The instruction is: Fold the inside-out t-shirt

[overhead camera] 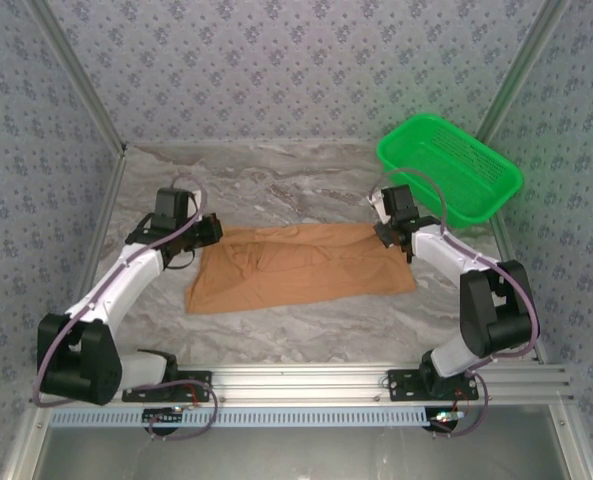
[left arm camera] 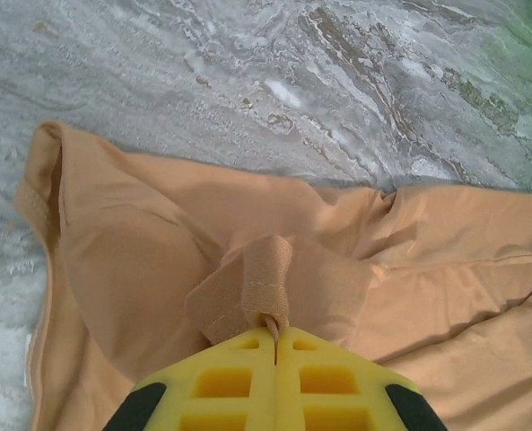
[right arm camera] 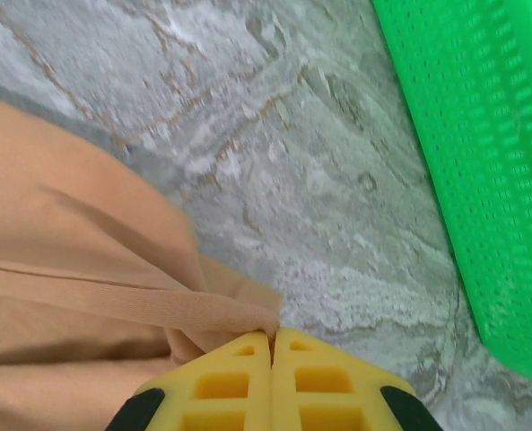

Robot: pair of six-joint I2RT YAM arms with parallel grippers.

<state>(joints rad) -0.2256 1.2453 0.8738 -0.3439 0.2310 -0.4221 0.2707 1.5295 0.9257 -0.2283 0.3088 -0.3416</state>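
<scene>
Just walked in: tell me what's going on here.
Two robot arms are working an orange-tan t-shirt lying spread on the marbled table. The left gripper is shut on a bunched seam at one end, the right gripper on the edge at the other. A green mesh basket sits apart, far right.

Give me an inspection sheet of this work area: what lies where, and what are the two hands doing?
Surface: grey marbled tabletop.
Job's things: wrinkled orange-tan cloth t-shirt lying mid-table.
Clutter: green plastic mesh basket, far right corner, off the shirt.
Hands: left hand shut on a stitched shirt fold; right hand shut on a shirt edge.
Cables: purple cables along both arms.
Surroundings: floral-patterned walls, metal rail at near edge.
</scene>
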